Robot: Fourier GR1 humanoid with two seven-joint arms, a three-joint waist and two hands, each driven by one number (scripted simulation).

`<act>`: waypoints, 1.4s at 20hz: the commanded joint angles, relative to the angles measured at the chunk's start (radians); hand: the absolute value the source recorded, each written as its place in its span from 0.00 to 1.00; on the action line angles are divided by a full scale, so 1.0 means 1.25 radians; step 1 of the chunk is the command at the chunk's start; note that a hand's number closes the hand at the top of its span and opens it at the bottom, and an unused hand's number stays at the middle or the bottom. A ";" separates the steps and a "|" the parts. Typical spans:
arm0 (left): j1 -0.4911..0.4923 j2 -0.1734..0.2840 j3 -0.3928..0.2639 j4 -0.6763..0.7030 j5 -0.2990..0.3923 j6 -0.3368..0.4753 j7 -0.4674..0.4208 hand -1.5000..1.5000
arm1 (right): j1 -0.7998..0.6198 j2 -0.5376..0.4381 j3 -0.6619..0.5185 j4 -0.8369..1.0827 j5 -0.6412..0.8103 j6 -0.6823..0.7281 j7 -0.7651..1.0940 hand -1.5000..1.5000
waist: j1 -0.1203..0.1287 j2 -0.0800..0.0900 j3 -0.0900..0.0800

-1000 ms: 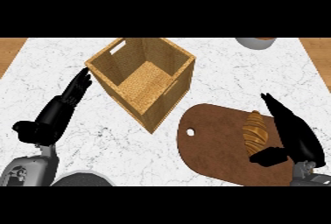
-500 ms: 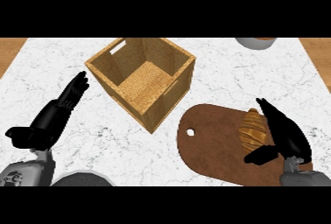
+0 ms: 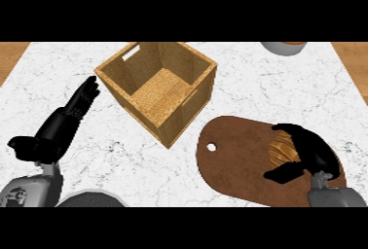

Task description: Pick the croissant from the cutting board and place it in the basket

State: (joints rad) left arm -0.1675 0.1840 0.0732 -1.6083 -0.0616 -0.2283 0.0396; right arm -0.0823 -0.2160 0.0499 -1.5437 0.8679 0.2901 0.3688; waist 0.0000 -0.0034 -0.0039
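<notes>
A golden croissant [image 3: 281,151] lies on the right side of the brown cutting board [image 3: 237,160] at the lower right. My right hand [image 3: 310,151] covers it from the right, fingers curling over its top and thumb below it, so much of the croissant is hidden. The square wooden basket [image 3: 159,87] stands open at the upper middle, to the upper left of the board. My left hand [image 3: 61,127] rests open at the left, fingers pointing up toward the basket's left corner.
A grey bowl-like object [image 3: 284,47] sits at the top right edge. A dark round shape [image 3: 90,199] shows at the bottom left by my left forearm. White marble counter lies between the basket and the board.
My right hand has come down over the croissant and its fingers have curled round it. My left hand has drifted slightly down and left.
</notes>
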 commanded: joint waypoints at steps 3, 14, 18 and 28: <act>-0.023 0.006 0.017 0.055 0.005 -0.021 -0.030 0.50 | -0.046 0.023 0.025 0.077 0.033 -0.001 -0.010 1.00 | 0.001 0.003 0.003; -0.035 -0.015 -0.018 0.038 -0.017 -0.016 -0.030 0.50 | -0.116 0.166 0.260 0.048 0.191 -0.083 0.219 1.00 | 0.050 0.010 0.000; -0.048 -0.022 -0.038 0.023 -0.008 -0.032 -0.009 0.50 | -0.164 0.169 0.295 0.041 0.193 -0.081 0.318 1.00 | 0.107 0.011 0.000; -0.089 -0.043 -0.084 0.041 -0.018 -0.051 -0.009 0.50 | -0.344 0.172 0.423 0.028 0.120 -0.320 0.588 1.00 | 0.163 0.017 0.005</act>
State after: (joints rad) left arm -0.2568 0.1371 -0.0113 -1.5636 -0.0788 -0.2821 0.0241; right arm -0.4268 -0.0087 0.5262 -1.4923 1.0455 0.0115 0.9841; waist 0.1800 0.0177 -0.0001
